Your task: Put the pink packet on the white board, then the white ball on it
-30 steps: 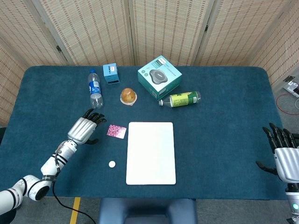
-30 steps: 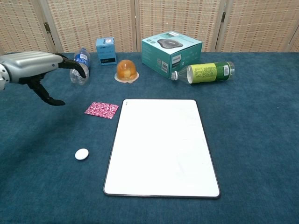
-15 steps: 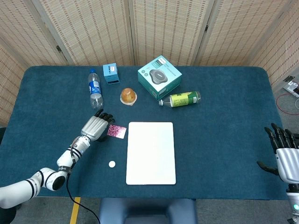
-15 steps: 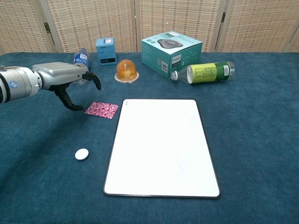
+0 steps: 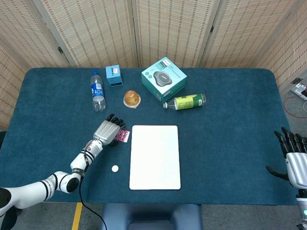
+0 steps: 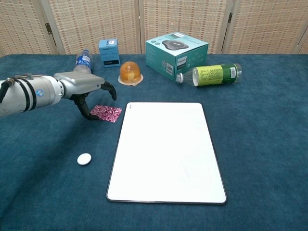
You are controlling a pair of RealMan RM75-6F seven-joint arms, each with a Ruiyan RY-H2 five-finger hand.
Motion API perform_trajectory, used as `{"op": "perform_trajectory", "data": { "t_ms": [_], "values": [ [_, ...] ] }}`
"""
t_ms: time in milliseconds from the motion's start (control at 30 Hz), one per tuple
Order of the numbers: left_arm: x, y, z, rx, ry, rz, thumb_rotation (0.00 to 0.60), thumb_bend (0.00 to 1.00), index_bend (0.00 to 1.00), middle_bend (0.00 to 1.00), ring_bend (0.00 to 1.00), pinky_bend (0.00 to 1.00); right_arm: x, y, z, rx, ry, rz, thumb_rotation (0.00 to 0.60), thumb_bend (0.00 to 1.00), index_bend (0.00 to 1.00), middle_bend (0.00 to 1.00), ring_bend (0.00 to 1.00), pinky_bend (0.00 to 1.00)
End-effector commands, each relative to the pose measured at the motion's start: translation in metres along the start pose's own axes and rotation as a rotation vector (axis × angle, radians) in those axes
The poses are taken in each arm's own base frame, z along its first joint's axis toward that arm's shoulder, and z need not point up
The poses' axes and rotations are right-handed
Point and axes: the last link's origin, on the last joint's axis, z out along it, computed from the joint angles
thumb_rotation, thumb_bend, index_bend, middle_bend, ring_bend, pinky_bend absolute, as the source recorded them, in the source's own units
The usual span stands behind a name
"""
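1. Right now the pink packet (image 6: 106,113) lies flat on the blue surface (image 6: 260,125), under the fingertips of my left hand (image 6: 86,89), just outside the white board (image 6: 166,151).
2. My left hand arches over the packet's near edge, fingers curled downward and spread; I cannot tell whether they touch it.
3. Nearer me than that hand, the white ball (image 6: 84,159) sits beside the board's left edge.
4. Beyond the hand are a water bottle (image 5: 97,91) lying on its side, a small blue box (image 5: 114,75), and an orange jelly cup (image 5: 132,99).
5. My right hand (image 5: 293,155) hangs far off at the surface's edge, fingers apart, holding nothing.
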Motion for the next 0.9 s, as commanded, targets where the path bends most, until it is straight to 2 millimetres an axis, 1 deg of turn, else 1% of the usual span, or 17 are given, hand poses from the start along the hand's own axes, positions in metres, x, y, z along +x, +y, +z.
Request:
{"op": "perform_trajectory", "data": {
  "t_ms": [33, 300, 767, 900],
  "values": [
    [-0.002, 0.005, 0.003, -0.002, -0.005, 0.007, 0.6, 0.34, 0.28, 0.2, 0.15, 0.0, 0.0, 0.001, 0.0, -0.004, 0.0, 0.001, 0.6, 0.14, 0.0, 0.02, 0.0, 0.0],
    [-0.007, 0.008, 0.01, 0.019, -0.022, 0.007, 0.6, 0.34, 0.28, 0.2, 0.14, 0.0, 0.0, 0.006, -0.002, -0.015, 0.003, 0.005, 0.6, 0.14, 0.0, 0.02, 0.0, 0.0],
    [-0.012, 0.007, 0.012, 0.015, -0.022, 0.0, 0.6, 0.34, 0.29, 0.2, 0.11, 0.0, 0.001, 0.006, -0.003, -0.019, 0.004, 0.007, 0.6, 0.14, 0.0, 0.02, 0.0, 0.0],
    [-0.013, 0.007, 0.012, 0.018, -0.021, 0.0, 0.6, 0.34, 0.31, 0.2, 0.11, 0.0, 0.001, 0.007, -0.004, -0.022, 0.003, 0.007, 0.6, 0.14, 0.0, 0.02, 0.0, 0.0]
  ]
}}
